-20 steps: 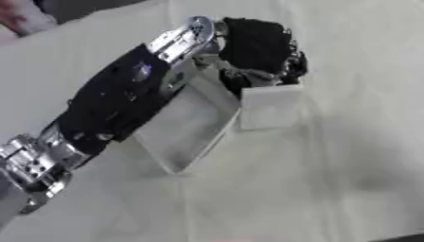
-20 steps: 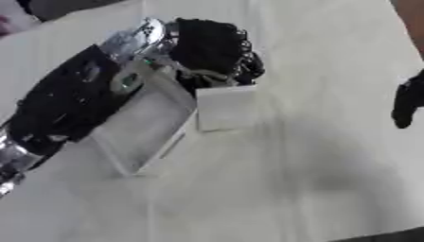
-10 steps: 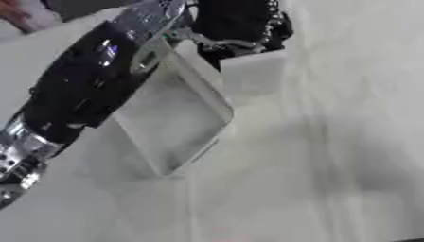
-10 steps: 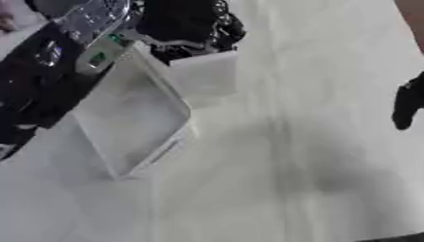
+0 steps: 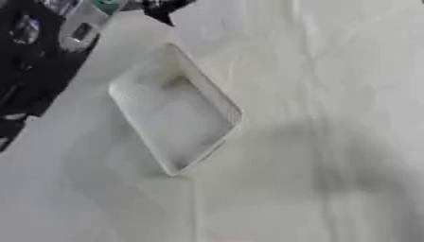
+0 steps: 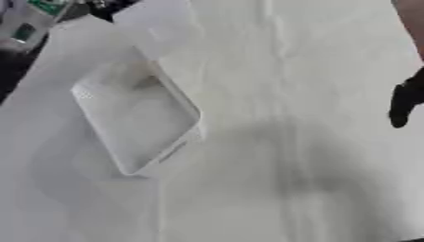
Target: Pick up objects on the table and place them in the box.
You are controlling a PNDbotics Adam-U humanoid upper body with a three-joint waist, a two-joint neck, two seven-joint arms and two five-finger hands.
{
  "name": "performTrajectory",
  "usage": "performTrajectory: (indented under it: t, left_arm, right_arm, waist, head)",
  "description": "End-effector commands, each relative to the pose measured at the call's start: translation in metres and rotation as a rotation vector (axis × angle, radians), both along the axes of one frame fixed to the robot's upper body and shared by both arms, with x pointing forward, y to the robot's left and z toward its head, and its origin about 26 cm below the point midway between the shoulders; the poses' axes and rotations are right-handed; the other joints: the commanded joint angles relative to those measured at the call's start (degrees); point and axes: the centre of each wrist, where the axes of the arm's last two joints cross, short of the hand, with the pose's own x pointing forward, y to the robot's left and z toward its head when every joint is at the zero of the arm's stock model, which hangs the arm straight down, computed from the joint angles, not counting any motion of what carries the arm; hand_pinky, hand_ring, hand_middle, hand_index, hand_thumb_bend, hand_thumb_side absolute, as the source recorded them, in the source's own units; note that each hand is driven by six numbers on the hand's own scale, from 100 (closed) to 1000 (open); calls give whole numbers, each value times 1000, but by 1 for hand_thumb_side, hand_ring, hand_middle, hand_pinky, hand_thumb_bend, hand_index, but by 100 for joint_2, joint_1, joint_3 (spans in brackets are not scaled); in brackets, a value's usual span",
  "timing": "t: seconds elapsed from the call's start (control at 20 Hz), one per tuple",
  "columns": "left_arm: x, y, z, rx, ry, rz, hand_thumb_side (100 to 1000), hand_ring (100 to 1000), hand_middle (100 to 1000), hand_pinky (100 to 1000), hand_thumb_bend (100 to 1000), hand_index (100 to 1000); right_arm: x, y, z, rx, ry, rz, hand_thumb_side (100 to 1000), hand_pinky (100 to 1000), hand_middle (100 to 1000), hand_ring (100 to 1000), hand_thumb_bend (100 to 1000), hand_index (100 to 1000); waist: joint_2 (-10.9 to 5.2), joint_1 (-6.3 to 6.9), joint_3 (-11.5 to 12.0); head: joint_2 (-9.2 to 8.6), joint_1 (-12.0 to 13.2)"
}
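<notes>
**Box looks empty, white block not yet inside**

I see only a small dark part of the left hand at the top edge of the view, so I cannot tell if it is open or closed. Its arm comes in along the upper left side. Just below the hand, touching it or almost touching it, there is a white block. I think this is the thing to place, but I cannot say whether the hand holds it or it only lies beside the hand.

The box is a shallow pale tray. It lies below the left hand and a little toward the right hand, with one corner pointing up to the block. The block is at this far corner, outside the rim as far as I can judge. Inside the box I see only a faint shadow near the far end and no clear object.

The right hand shows as a dark shape at the right edge, well apart from the box. Its state I also cannot tell.

The table around the box shows no other loose things in these views.

My judgement is that the task is at an early stage: nothing is clearly placed, and the block has to go over the rim and down into the box.
</notes>
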Motion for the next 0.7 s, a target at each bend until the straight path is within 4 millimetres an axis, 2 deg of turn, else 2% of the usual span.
performTrajectory:
  t: [0.05, 0.5, 0.6, 0.65, 0.7]
  left_arm:
    - [-12, 10, 15, -55, -7, 4, 123, 100, 106, 100, 100, 217]
    - [-16, 10, -3, -115, 109, 61, 119, 100, 106, 100, 100, 222]
    - [-10, 12, -14, -112, 167, 115, 142, 100, 126, 100, 100, 244]
    - [-9, 12, -18, -102, 189, 136, 193, 110, 150, 100, 134, 269]
    - [-9, 11, -22, -92, 207, 151, 187, 108, 147, 100, 125, 266]
  right_arm:
    - [-2, -1, 4, 8, -15, -4, 818, 269, 526, 439, 100, 752]
    - [-2, 1, 3, 23, -9, -4, 817, 269, 526, 439, 100, 753]
    - [-2, 1, 3, 27, -8, -4, 818, 269, 526, 439, 100, 752]
    - [-2, 1, 3, 28, -7, -5, 817, 269, 526, 439, 100, 753]
    - [-2, 1, 3, 28, -7, -6, 817, 269, 526, 440, 100, 753]
  waist:
    - [-127, -92, 41]
    - [-102, -190, 180]
    - [-97, -220, 218]
    - [-92, -230, 236]
    - [-88, -238, 253]
  head:
    - [-2, -60]
    - [-2, -74]
    - [-2, -55]
    - [-2, -40]
    - [-2, -25]
